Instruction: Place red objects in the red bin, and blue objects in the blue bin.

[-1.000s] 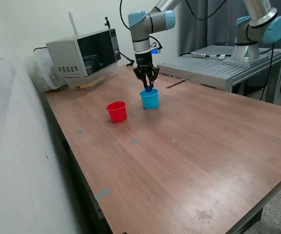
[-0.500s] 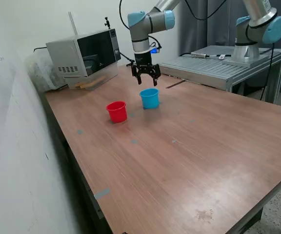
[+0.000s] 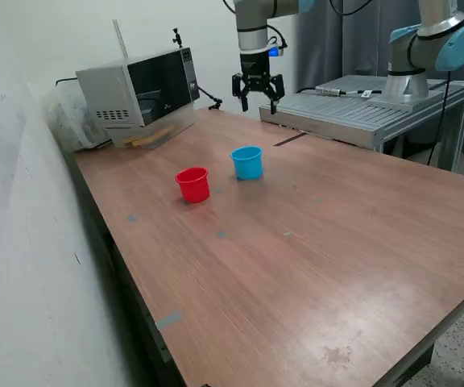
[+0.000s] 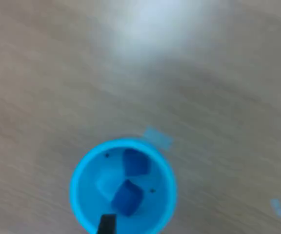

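Exterior view: gripper (image 3: 257, 98) is seen high above the bench (image 3: 337, 242), fingers spread wide, empty; red bin (image 3: 192, 184) just beside blue bin (image 3: 247, 162). Wrist view: two blue cubes (image 4: 130, 183) are seen inside the blue bin (image 4: 84, 168)

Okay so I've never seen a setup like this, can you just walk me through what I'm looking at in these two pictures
This is a robot arm working over a wooden table. One picture is taken from a camera standing off to the side; the other looks straight down from a camera on the arm's wrist. The arm ends in a two-finger gripper, which is open, holds nothing and hangs well above the table. On the table stand a red cup and a light-blue cup, close together but apart. The wrist picture, though blurred, shows two dark-blue cubes lying inside the blue cup. A microwave sits at the table's far end.
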Motion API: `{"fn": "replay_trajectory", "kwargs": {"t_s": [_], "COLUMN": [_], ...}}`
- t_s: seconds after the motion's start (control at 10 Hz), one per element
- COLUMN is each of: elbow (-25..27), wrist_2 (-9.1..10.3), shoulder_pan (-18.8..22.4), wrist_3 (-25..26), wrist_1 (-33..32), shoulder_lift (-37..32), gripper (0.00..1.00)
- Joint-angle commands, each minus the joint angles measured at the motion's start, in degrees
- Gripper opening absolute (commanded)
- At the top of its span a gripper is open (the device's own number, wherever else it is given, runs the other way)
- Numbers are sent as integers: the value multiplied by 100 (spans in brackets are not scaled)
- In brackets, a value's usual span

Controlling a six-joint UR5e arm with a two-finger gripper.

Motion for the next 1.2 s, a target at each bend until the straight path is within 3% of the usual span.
{"fn": "replay_trajectory", "kwargs": {"t_s": [0.0,0.2,0.6,0.7,0.9,1.1], "elbow": [103,23,347,418,349,348], "wrist_2": [-70,-9,-9,-9,-9,-9], "shoulder_pan": [391,462,454,445,410,410], "wrist_3": [1156,1826,2916,3023,3016,3007], "wrist_1": [999,1045,1142,1455,2892,3023], "shoulder_lift": [-1075,-1532,-2569,-2745,-2826,-2852], "gripper": [100,100,100,100,100,100]}}
